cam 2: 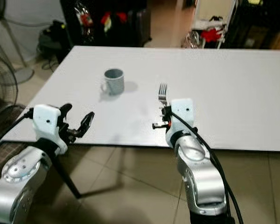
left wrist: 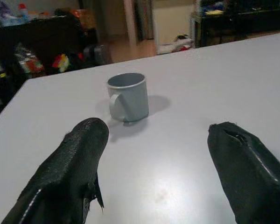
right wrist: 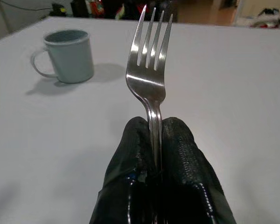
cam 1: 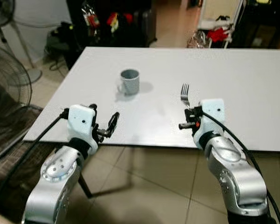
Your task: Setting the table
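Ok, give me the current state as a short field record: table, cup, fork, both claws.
table: white table, robot stands at its near edge
cup: grey mug, upright on the table, handle toward the robot's left
fork: metal fork, tines pointing away from the robot, held above the table
right claw: right claw, shut on the fork's handle
left claw: left claw, open, holds nothing, at the table's near edge

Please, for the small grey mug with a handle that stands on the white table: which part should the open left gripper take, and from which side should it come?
Probably the body of the small grey metal mug, the open left gripper coming level from the table's near edge. The mug stands upright, nothing stands close beside it, and its round wall looks narrower than the gap between the fingers. The small loop handle points to the robot's left, awkward for thick black fingers.
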`<state>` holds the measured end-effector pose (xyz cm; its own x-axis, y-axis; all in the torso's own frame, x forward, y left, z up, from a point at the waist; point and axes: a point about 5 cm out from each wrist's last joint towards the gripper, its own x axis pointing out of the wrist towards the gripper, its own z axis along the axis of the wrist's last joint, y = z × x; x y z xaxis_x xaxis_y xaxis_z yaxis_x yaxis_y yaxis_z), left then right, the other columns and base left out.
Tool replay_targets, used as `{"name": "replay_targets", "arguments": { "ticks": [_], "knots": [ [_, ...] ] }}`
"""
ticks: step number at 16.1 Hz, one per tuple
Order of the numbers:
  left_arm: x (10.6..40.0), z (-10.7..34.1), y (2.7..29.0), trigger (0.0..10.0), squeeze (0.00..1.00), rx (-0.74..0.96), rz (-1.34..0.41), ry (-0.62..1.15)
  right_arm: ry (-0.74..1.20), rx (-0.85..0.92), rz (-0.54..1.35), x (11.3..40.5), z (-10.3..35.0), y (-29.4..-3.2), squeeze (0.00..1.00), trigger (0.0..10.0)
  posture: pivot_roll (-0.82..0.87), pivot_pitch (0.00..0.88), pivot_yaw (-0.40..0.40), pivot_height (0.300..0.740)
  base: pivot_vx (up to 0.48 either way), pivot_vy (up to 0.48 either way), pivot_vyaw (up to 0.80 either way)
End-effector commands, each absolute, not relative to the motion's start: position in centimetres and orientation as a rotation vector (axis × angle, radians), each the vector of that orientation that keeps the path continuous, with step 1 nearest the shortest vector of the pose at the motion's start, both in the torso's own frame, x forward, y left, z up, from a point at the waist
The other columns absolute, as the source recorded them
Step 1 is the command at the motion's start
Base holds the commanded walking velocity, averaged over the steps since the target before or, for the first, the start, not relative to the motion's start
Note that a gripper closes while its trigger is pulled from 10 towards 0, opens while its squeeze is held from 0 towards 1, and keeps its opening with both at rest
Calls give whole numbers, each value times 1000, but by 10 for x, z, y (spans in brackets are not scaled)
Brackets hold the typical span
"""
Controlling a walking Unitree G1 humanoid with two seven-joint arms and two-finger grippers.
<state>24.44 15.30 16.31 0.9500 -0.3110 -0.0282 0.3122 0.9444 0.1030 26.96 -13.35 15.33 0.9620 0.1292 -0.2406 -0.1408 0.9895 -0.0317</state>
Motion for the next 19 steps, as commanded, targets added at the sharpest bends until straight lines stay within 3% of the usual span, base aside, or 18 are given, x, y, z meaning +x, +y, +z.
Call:
{"name": "replay_targets", "arguments": {
  "ticks": [1,7,14,19],
  "knots": [
    [245,167,153,10000,0,113,-327,7,232,-51,157,273,155,-131,0,10000,-69,0,40,740,259,0,0],
    [245,165,154,10000,0,111,-327,17,390,-153,186,290,133,-119,0,10000,-73,0,38,740,217,0,0],
    [246,166,157,10000,0,156,-405,33,490,-229,125,354,125,-118,0,10000,-72,6,36,740,0,0,0],
    [235,163,152,10000,0,188,-606,110,491,-288,79,384,131,-110,0,10000,-59,35,34,740,0,0,0]
  ]
}}
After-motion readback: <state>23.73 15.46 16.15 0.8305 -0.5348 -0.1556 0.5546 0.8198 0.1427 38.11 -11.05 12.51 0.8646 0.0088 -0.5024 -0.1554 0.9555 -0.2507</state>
